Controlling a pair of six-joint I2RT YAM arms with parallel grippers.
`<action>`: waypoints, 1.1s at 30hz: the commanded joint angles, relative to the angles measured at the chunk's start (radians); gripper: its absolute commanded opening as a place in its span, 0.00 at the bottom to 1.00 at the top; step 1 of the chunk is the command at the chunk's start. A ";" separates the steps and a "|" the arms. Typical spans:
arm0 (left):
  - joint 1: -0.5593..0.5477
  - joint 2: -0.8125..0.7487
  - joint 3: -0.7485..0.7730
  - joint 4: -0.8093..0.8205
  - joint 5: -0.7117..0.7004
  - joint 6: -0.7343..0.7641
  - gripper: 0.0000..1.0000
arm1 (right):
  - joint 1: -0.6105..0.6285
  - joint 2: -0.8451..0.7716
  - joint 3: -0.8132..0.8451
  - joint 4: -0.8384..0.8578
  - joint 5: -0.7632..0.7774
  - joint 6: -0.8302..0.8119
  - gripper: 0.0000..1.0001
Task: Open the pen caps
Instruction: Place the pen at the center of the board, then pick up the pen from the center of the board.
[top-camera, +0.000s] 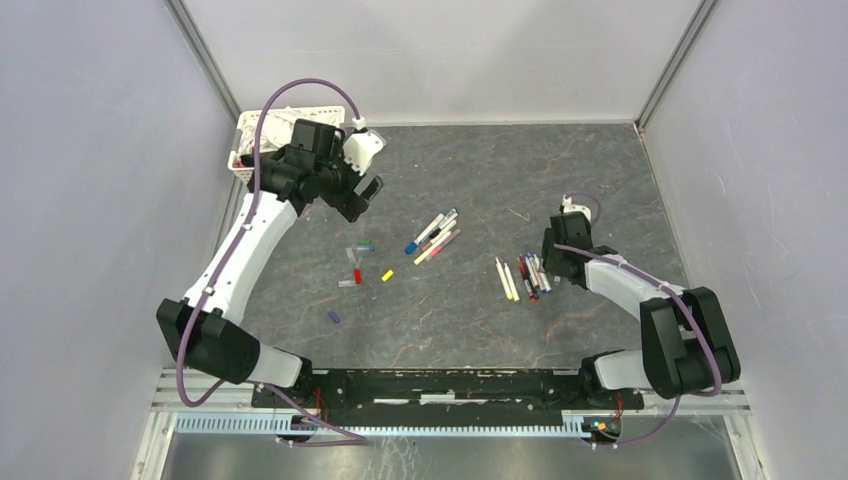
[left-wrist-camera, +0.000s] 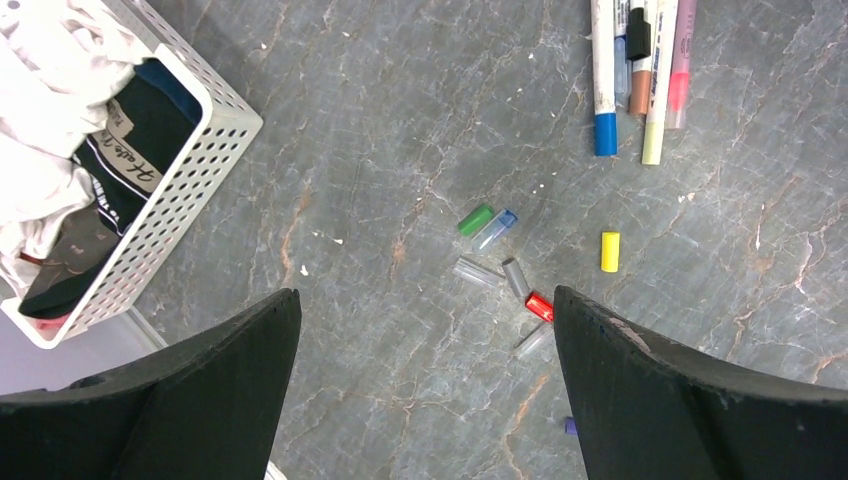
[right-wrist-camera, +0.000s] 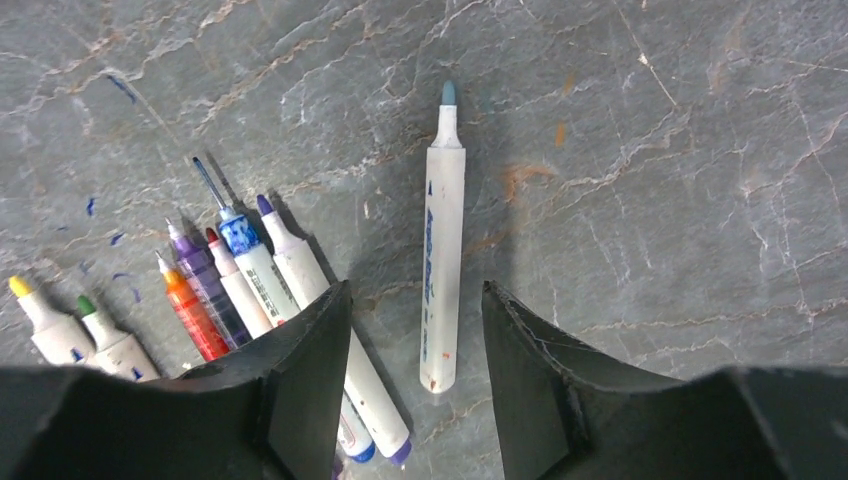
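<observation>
Nearest to us, a small purple plastic cap (top-camera: 334, 317) lies alone on the dark grey marbled surface (top-camera: 560, 180), well apart from any pen. Just beyond it is the loose scatter of pulled-off caps: a red cap (left-wrist-camera: 539, 306), a grey cap (left-wrist-camera: 515, 277) and two clear ones (left-wrist-camera: 478, 271) close together, a yellow cap (left-wrist-camera: 610, 251) a little to the right, and a green cap (left-wrist-camera: 475, 219) touching a blue-tinted clear cap (left-wrist-camera: 497, 229) on the far side.

At about the same depth on the right, the right arm (top-camera: 620, 280) reaches low over a row of uncapped marker pens, some white-barrelled, one orange and one purple with thin metal tips. Two more, yellow-tipped (right-wrist-camera: 40, 320) and green-tipped (right-wrist-camera: 105, 335), lie to one side. The right jaws are released. One white pen with a blue-grey tip (right-wrist-camera: 444, 240) lies flat on the surface in the gap between the black fingers (right-wrist-camera: 300, 380), and we see space on both sides of it.

Farther back, in the middle, a bundle of slim pens with coloured ends (top-camera: 435, 235) lies side by side.

Farthest, the left arm (top-camera: 240, 250) holds its jaws high over the surface. They are spread wide and grasp nothing. Beside it, in the far left corner, stands a white perforated plastic basket (left-wrist-camera: 180, 200) with white and dark cloths in it.
</observation>
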 joint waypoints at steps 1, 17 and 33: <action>0.003 0.002 0.022 -0.023 -0.007 -0.055 1.00 | 0.001 -0.084 0.024 -0.059 -0.041 0.002 0.57; 0.023 -0.033 0.009 -0.092 0.048 -0.045 1.00 | 0.290 0.177 0.458 -0.126 -0.045 0.019 0.63; 0.023 -0.061 -0.023 -0.150 0.139 -0.020 1.00 | 0.395 0.563 0.743 -0.125 -0.046 0.212 0.47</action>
